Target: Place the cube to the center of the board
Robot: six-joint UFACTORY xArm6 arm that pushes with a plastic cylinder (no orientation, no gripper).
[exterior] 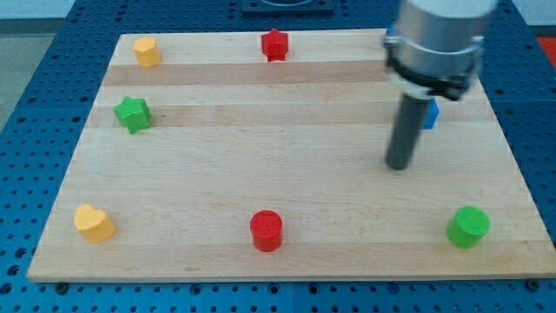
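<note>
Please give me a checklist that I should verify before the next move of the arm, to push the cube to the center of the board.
1. My tip is visible on the board: ok.
2. The blue block is located: ok. It sits just behind the rod, toward the view's right and top, mostly hidden.
3. Its shape is a cube: cannot tell, the rod covers most of it.
4. My tip is on the far side of the blue block from the center, ready to push inward: not ok. It stands on the center side.
5. The path to the center is free of other blocks: ok. The red cylinder and red star lie off it.
</note>
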